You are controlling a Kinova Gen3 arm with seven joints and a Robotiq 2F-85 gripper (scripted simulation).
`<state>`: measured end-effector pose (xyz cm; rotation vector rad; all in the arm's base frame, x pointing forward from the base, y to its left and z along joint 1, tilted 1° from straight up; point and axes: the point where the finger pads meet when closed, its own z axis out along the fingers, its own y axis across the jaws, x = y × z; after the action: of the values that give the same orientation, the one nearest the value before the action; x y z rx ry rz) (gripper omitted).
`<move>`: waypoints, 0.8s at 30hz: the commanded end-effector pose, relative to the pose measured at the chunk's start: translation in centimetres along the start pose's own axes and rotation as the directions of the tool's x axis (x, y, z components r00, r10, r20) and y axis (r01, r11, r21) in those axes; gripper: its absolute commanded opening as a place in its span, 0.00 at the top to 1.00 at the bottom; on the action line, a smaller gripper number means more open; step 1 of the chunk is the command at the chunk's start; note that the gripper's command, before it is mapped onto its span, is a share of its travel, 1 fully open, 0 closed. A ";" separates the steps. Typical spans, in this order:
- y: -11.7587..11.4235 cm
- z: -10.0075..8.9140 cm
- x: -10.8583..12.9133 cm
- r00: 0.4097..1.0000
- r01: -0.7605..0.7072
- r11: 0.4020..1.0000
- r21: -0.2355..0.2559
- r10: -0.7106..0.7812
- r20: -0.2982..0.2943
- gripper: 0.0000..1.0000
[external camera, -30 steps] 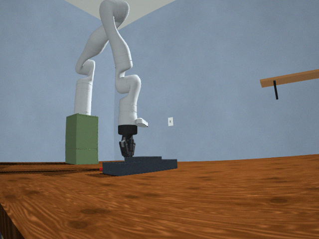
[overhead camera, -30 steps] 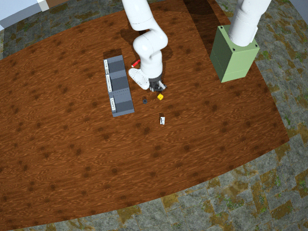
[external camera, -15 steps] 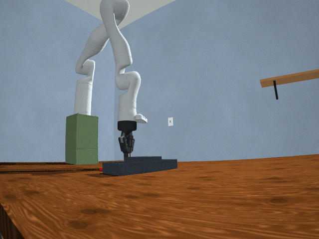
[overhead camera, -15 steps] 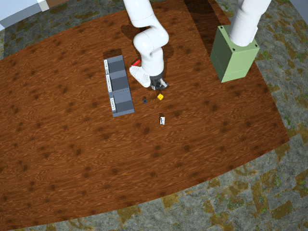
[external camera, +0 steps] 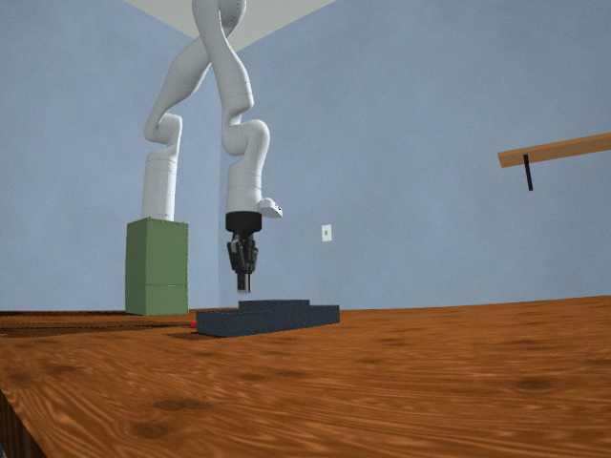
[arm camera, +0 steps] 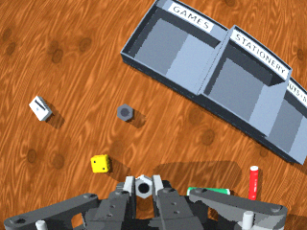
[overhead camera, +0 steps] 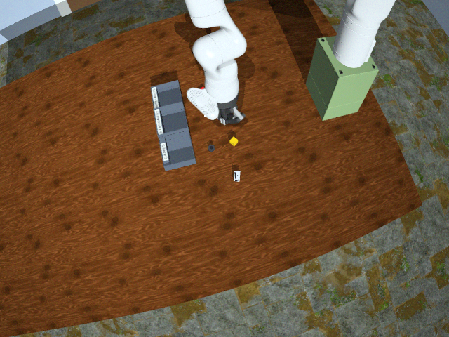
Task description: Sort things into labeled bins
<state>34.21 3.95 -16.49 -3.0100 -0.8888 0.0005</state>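
My gripper (arm camera: 143, 187) is shut on a small light grey hex nut (arm camera: 144, 186) and holds it above the table, right of the bins (overhead camera: 172, 125). The gripper also shows in the overhead view (overhead camera: 229, 117) and in the side view (external camera: 242, 283). The row has three grey bins: one labelled GAMES (arm camera: 169, 48), one labelled STATIONERY (arm camera: 246, 80), and a third (arm camera: 291, 122) whose label is cut off. On the table lie a dark hex nut (arm camera: 126, 113), a yellow die (arm camera: 100, 164), a small white block (arm camera: 40, 107), a red marker (arm camera: 253, 182) and a green stick.
The green pedestal (overhead camera: 339, 81) of the arm stands at the table's back right. The bins look empty in the wrist view. The dark nut (overhead camera: 210, 147), die (overhead camera: 233, 141) and white block (overhead camera: 236, 175) lie close together right of the bins.
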 end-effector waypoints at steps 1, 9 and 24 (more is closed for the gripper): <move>0.4 -0.5 0.4 1.000 0.001 1.000 -0.008 -0.001 -0.009 0.89; 0.4 -0.5 0.4 1.000 0.001 1.000 -0.008 -0.001 -0.009 0.89; 0.4 -1.1 0.4 1.000 0.001 1.000 -0.008 -0.001 -0.009 0.89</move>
<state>34.55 3.87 -15.51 -3.0134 -0.8908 -0.0105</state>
